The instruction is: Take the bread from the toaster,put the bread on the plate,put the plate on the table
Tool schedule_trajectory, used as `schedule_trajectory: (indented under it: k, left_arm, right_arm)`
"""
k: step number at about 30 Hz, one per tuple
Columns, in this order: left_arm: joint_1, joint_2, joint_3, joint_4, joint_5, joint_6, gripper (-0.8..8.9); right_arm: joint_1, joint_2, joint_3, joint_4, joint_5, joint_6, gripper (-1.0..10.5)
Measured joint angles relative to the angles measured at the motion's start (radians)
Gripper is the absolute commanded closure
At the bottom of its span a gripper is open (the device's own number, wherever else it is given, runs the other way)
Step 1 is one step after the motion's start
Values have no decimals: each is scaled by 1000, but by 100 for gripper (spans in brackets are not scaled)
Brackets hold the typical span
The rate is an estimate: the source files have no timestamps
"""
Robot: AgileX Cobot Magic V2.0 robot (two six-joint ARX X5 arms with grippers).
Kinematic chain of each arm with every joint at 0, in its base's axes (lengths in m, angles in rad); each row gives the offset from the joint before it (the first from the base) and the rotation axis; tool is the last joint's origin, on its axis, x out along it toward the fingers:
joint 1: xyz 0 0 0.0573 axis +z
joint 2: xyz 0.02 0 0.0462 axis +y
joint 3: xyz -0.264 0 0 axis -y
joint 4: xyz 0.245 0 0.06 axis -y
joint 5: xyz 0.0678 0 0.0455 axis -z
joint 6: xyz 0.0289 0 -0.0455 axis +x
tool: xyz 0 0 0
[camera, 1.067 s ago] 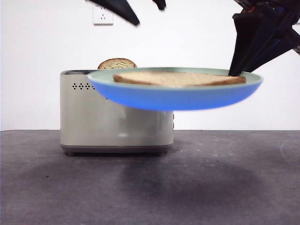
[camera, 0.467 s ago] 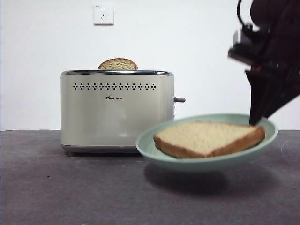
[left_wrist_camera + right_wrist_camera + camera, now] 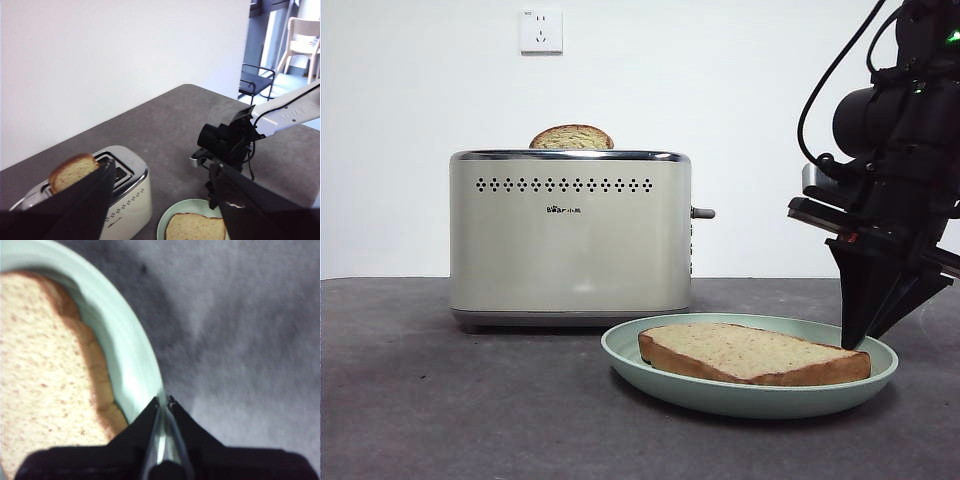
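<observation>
Front view: plate [image 3: 720, 398] down on tabletop [image 3: 440, 400], bread slice [image 3: 752, 354] flat inside, toaster [image 3: 570, 238] behind. Right end effector [image 3: 855, 345] clamped on thin rim; left end effector [image 3: 160, 200] apart, aloft. Rigid, slick, lopsided held there; bread light, loose. Half a second ago: plate airborne, tilted.

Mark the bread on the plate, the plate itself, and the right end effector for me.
bread [image 3: 750, 352], front view, middle of its speckled top face.
plate [image 3: 630, 355], front view, near-left rim.
right end effector [image 3: 856, 342], front view, tips clamped on the plate's rim.
</observation>
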Motion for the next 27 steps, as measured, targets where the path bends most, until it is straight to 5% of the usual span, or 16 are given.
schedule_trajectory:
  k: [7,15,23,27]
  left_arm:
    - [0,-16,0,-36,-27,0,499]
    - [0,-10,0,-37,-58,0,500]
    - [0,-15,-30,-71,-214,1,500]
    - [0,-60,-164,-77,-323,-4,500]
  right_arm:
    - [3,20,2,12,18,1,621]
    - [5,-31,-2,13,21,1,627]
    - [4,-293,-3,11,13,6,631]
    - [4,-449,-3,11,-89,19,631]
